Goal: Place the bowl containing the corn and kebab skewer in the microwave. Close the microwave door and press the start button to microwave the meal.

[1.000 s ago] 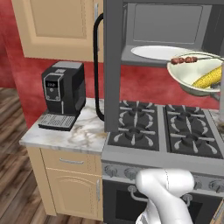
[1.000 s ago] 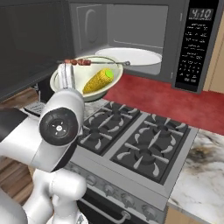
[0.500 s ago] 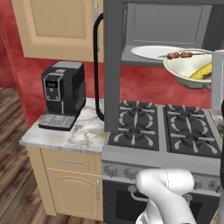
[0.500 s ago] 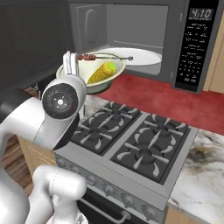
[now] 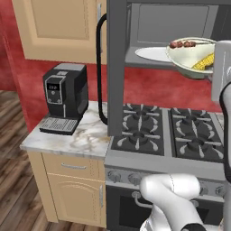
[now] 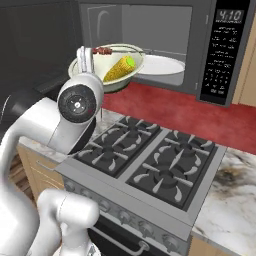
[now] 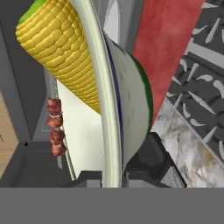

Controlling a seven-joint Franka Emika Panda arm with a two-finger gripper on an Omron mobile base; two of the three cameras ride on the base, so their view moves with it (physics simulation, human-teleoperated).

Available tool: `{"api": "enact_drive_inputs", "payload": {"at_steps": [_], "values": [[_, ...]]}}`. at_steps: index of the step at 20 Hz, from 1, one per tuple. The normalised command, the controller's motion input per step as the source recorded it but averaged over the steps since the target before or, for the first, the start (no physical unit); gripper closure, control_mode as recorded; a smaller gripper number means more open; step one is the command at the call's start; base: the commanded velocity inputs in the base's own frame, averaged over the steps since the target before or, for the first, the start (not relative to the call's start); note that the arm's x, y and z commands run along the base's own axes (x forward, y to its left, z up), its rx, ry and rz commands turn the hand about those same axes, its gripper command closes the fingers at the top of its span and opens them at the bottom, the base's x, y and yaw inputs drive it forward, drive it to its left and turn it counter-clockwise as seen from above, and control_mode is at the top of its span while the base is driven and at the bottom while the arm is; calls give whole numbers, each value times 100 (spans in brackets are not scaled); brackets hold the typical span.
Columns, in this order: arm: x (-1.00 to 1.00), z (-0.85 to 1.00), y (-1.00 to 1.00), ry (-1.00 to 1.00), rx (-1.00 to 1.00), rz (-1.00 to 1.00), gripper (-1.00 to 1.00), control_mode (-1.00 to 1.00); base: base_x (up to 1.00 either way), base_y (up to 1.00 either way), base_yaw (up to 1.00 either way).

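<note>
Bowl (image 6: 107, 70): pale cream, shallow, carried in the air at the mouth of the microwave (image 6: 165, 45), just in front of the white round plate (image 6: 162, 67) inside and above the rear of the stove (image 6: 150, 160). Not yet set down.

Contents: corn (image 6: 120, 68), one yellow cob lying across the inside; kebab skewer (image 6: 107, 50), a thin stick with dark meat chunks, resting across the rim and overhanging it.

My claw (image 7: 114, 177): pinched onto the bowl's rim, one fingertip on each face of the wall, in the hand view. The bowl hangs from that single edge grip.

Risks, as I judge them:
- The rim grip is one-sided; a tilt or jolt could roll the cob or tip the skewer off the rim onto the burners.
- The skewer's overhang could catch the cavity frame on the way in.
- Setting down half on the plate's edge would leave the bowl tilted.
- The microwave door (image 5: 116, 67) stands wide open over the tabletop (image 5: 76, 133), near the coffee machine (image 5: 65, 97); my arm must clear the opening before it swings.
</note>
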Motion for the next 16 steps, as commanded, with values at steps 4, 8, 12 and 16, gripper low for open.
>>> {"api": "enact_drive_inputs", "payload": {"at_steps": [4, 8, 12, 16], "values": [[41, 30, 0, -1, 0, 0, 100, -100, 0, 0, 0], [37, 26, 0, 0, 0, 0, 100, -100, 0, 0, 0], [43, 7, -1, 0, 0, 0, 100, -100, 0, 0, 0], [53, -1, -8, 1, 0, -1, 100, -100, 0, 0, 0]]}}
